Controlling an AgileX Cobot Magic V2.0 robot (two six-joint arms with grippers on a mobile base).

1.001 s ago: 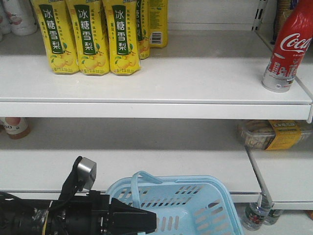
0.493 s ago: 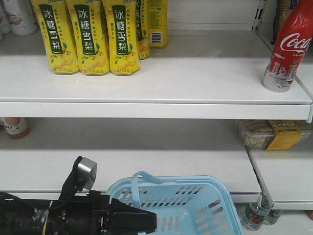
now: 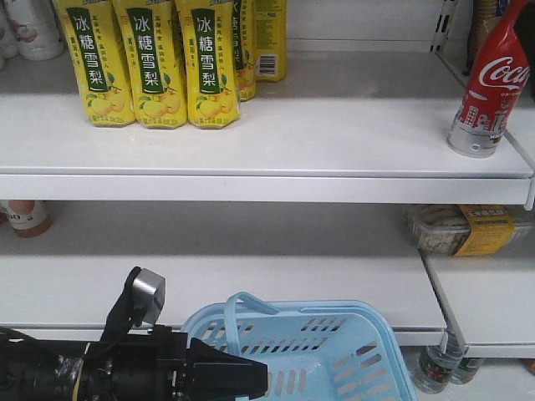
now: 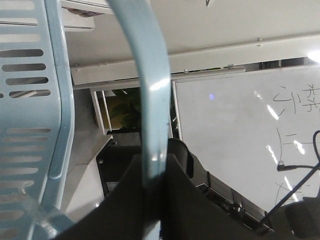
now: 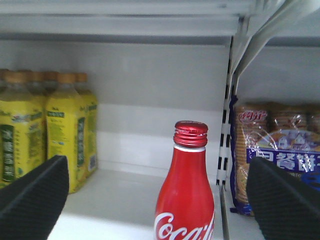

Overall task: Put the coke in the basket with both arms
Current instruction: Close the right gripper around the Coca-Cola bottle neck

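The coke point(image 3: 489, 88), a red bottle with a red cap, stands upright at the right end of the upper shelf. In the right wrist view the coke point(image 5: 186, 200) is straight ahead, between the wide-open jaws of my right gripper point(image 5: 157, 200) and touching neither pad. The light blue basket point(image 3: 334, 355) hangs at the bottom in front of the lower shelf. My left gripper point(image 3: 251, 380) is shut on the basket's loop handle point(image 4: 150, 100), which runs up out of the closed jaws point(image 4: 157, 185). The basket's slotted wall point(image 4: 30, 100) is to the left.
Several yellow pear-drink bottles point(image 3: 150, 63) stand at the left of the upper shelf point(image 3: 276, 159). A shelf upright point(image 5: 227, 125) and blue snack bags point(image 5: 280, 150) are just right of the coke. A packaged tray point(image 3: 468, 227) lies on the lower right shelf.
The basket and my left arm have not moved. A dark shape now shows at the top right edge beside the coke's neck.
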